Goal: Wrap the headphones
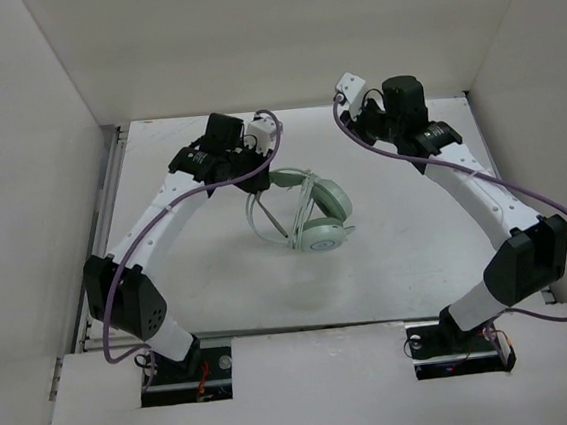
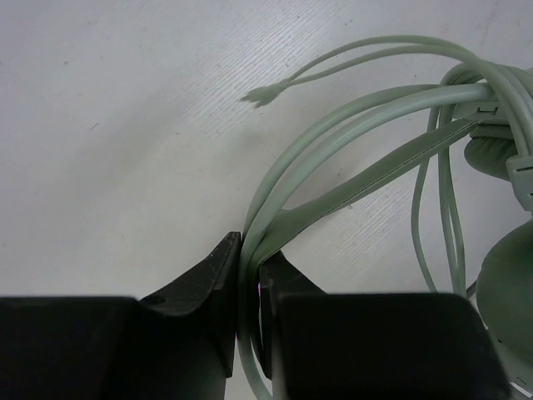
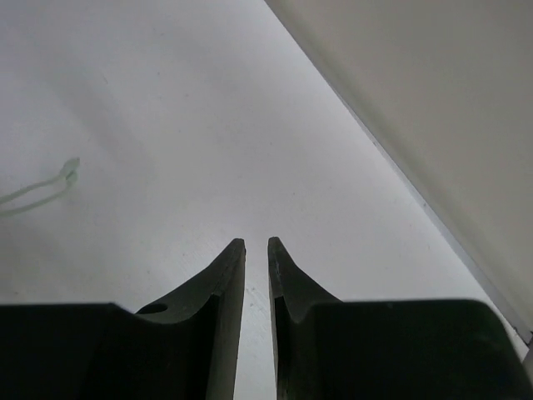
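The pale mint-green over-ear headphones (image 1: pixel 316 212) are held up above mid-table, one round ear cup up, with the thin pale-green cable (image 2: pixel 350 108) looped around the curved headband. The left gripper (image 2: pixel 250 250) is clamped on the headband's far side. The right gripper (image 3: pixel 256 246) hangs well apart near the far right corner, its jaws parted by a narrow gap with nothing between them. All this is above a flat matte white table (image 1: pixel 418 250), boxed in by plain off-white walls (image 1: pixel 286 31) at the back and both sides.
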Motion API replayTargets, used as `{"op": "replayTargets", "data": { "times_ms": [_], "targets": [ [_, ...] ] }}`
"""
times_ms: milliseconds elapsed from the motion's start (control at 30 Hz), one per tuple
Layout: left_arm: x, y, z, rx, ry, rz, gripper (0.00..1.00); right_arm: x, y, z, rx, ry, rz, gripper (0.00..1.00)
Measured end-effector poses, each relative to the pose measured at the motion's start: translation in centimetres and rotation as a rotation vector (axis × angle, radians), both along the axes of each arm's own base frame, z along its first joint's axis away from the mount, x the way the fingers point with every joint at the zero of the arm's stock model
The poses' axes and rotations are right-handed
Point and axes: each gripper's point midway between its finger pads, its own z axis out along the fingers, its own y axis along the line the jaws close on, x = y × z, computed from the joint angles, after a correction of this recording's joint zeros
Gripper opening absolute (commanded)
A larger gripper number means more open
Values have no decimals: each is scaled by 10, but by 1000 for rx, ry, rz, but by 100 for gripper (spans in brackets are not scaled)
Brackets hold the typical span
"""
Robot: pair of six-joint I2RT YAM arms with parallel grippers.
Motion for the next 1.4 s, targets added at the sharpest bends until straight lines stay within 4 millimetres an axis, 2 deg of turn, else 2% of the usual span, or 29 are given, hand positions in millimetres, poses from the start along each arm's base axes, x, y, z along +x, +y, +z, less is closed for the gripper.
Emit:
{"op": "replayTargets", "data": {
  "times_ms": [167, 300, 567, 700, 800, 933, 1133, 1200, 1400],
  "targets": [
    [18, -10, -27, -8, 40, 34, 1, -2, 8, 12, 60, -19, -20, 23],
    [40, -15, -58, -18, 88, 81, 0, -2, 12, 18, 79, -35, -19, 23],
    [81, 0, -136, 1, 209, 209, 0, 0, 9, 18, 70, -43, -34, 23],
    [101, 8, -164, 27, 232, 257, 0, 1, 8, 18, 58, -51, -34, 23],
    [118, 7, -176, 33, 227, 273, 1, 2, 7, 18, 49, -57, -34, 24],
    [140, 0, -183, 25, 204, 283, 5, 3, 5, 18, 43, -61, -37, 24],
    [156, -3, -190, 17, 188, 296, 28, 9, -9, 18, 39, -63, -68, 25],
    [157, -3, -189, 14, 185, 298, 38, 13, -19, 18, 39, -63, -91, 25],
    [161, -1, -186, 5, 168, 303, 57, 23, -52, 19, 40, -67, -164, 26]
  ]
}}
